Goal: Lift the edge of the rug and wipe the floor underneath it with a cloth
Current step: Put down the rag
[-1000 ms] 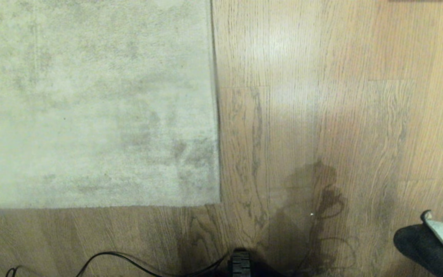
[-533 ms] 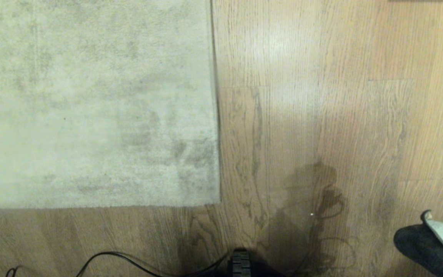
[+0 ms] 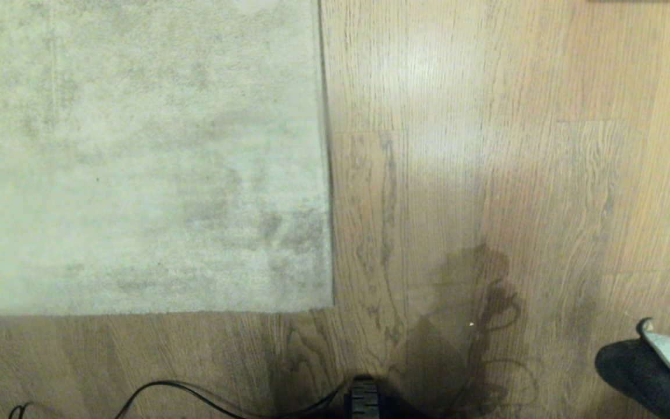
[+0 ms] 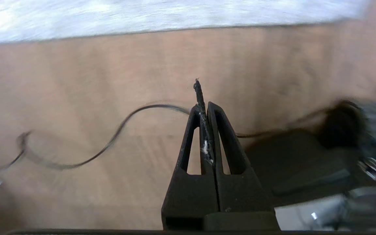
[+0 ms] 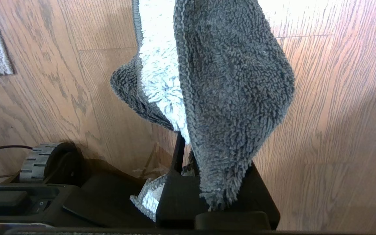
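The pale grey-beige rug (image 3: 137, 157) lies flat on the left half of the head view, its near right corner (image 3: 330, 304) down on the wood floor (image 3: 515, 145). At the bottom right edge of that view hangs the cloth (image 3: 649, 372), dark grey with a pale part. In the right wrist view my right gripper (image 5: 191, 143) is shut on the cloth (image 5: 227, 81), which drapes over and hides most of the fingers. My left gripper (image 4: 204, 106) is shut and holds nothing, high above bare floor (image 4: 77, 81). The rug's edge (image 4: 142, 16) lies ahead of it.
A black cable (image 3: 184, 390) curls over the floor along the near edge, also under the left gripper (image 4: 109, 143). My base's black wheel (image 5: 38, 161) and front part (image 3: 364, 401) sit at the bottom centre. A dark shadow (image 3: 474, 302) falls on the planks.
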